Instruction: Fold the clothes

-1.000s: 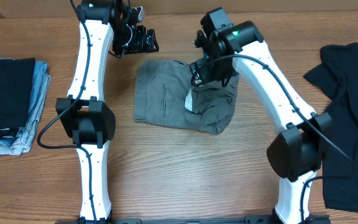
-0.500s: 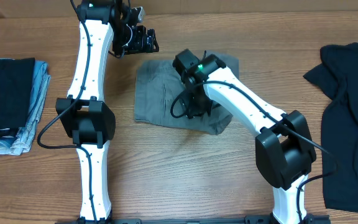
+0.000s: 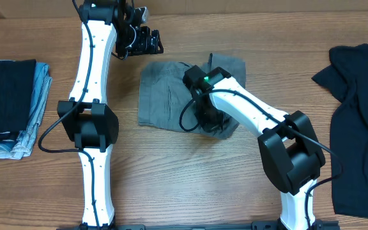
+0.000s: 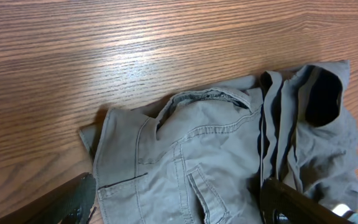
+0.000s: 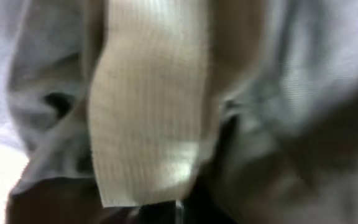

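Note:
The grey shorts [image 3: 165,102] lie wrinkled mid-table, with their waistband and pockets [image 4: 191,155] showing in the left wrist view. My right gripper [image 3: 208,124] is pressed down into their near right edge. In the right wrist view it [image 5: 179,211] is shut on the fabric, with the white lining [image 5: 148,112] and grey folds [image 5: 303,93] filling the frame. My left gripper [image 3: 149,41] hovers open above the shorts' far left corner, its fingers [image 4: 73,199] spread wide over the cloth with nothing between them. A large black garment [image 3: 363,115] lies spread at the right.
A stack of folded clothes [image 3: 8,105], dark on top of light blue denim, sits at the left edge. Bare wooden table [image 3: 190,179] lies in front of the shorts. The black garment runs off the right edge.
My right arm swung from the shorts' far right side to their near edge, dropped into the fabric and closed its jaws. The white lining seen from overhead is now covered. The left arm stayed still.

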Motion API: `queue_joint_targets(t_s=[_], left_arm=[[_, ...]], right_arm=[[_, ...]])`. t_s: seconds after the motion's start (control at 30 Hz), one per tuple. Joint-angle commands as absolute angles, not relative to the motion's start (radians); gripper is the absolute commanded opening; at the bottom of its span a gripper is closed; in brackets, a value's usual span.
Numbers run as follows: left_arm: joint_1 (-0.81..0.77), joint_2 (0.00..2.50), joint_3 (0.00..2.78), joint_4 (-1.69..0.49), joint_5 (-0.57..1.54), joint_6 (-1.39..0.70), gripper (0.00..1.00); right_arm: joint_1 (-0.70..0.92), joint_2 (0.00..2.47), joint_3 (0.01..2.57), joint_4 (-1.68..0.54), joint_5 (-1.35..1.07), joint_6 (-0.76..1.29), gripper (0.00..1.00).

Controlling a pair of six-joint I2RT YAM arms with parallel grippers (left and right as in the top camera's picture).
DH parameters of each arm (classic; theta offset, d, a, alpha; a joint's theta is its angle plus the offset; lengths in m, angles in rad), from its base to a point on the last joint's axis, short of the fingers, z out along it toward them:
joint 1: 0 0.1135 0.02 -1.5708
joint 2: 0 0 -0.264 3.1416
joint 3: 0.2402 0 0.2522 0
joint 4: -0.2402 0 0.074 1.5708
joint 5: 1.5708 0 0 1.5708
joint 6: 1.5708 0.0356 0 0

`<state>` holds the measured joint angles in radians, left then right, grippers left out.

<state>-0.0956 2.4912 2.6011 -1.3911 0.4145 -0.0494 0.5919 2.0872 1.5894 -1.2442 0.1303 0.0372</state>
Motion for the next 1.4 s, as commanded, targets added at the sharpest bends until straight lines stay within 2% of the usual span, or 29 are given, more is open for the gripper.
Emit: queue_joint_targets(t_s=[0.0,0.07,0.23,0.27,0.3,0.33,0.37,0.4,0.43,0.47,0.6,0.83,0.97,1.03,1.13,1.17,1.2,1.37], left_arm=[[-0.091,2.489,2.629,-1.386,0.408,-0.030,0.88],[-0.091,2.489,2.629,-1.383,0.408,-0.030,0.88],[-0.091,2.489,2.629,-1.383,0.408,-0.030,0.87],[-0.091,2.489,2.629,-1.383,0.408,-0.030,0.87],[-0.091,2.489,2.629,-1.384,0.408,-0.030,0.86],[-0.091,2.489,2.629,-1.384,0.408,-0.029,0.83],[-0.091,2.489,2.629,-1.383,0.408,-0.029,0.77],[-0.091,2.489,2.629,-1.383,0.408,-0.029,0.63],[-0.091,2.489,2.629,-1.384,0.408,-0.029,0.39],[-0.091,2.489,2.629,-1.383,0.408,-0.029,0.25],[-0.092,2.491,2.626,-1.387,0.408,-0.029,0.05],[-0.117,2.493,2.626,-1.406,0.409,-0.030,0.04],[-0.165,2.493,2.626,-1.399,0.408,-0.030,0.04],[-0.194,2.493,2.626,-1.386,0.408,-0.030,0.04],[-0.233,2.496,2.626,-1.375,0.411,-0.064,0.04],[-0.247,2.498,2.626,-1.376,0.423,-0.068,0.04],[-0.265,2.498,2.626,-1.376,0.440,-0.068,0.04],[-0.343,2.498,2.626,-1.348,0.443,-0.094,0.04]], right_arm=[[0.601,2.079,1.612,-1.269,0.093,0.018,0.19],[0.601,2.064,1.707,-1.335,0.115,0.018,0.29],[0.591,2.001,1.985,-1.434,0.111,0.078,0.36],[0.577,1.984,2.017,-1.446,0.111,0.112,0.49],[0.559,1.970,2.026,-1.452,0.111,0.141,0.57],[0.536,1.960,2.026,-1.457,0.111,0.163,0.56],[0.504,1.959,2.026,-1.469,0.111,0.187,0.49],[0.463,1.959,2.016,-1.473,0.110,0.213,0.35],[0.414,1.959,1.999,-1.468,0.067,0.213,0.13],[0.387,1.960,1.988,-1.463,0.037,0.213,0.04],[0.322,1.960,1.888,-1.390,0.007,0.213,0.04],[0.320,1.960,1.484,-1.047,-0.162,0.199,0.04],[0.321,1.961,1.343,-0.915,-0.439,0.010,0.04],[0.320,1.964,1.334,-0.909,-0.465,-0.017,0.04],[0.320,1.966,1.334,-0.901,-0.442,-0.057,0.11],[0.320,1.966,1.334,-0.897,-0.438,-0.058,0.11],[0.320,1.966,1.334,-0.892,-0.438,-0.058,0.04],[0.244,1.885,1.471,-0.983,-0.624,-0.105,0.04]])
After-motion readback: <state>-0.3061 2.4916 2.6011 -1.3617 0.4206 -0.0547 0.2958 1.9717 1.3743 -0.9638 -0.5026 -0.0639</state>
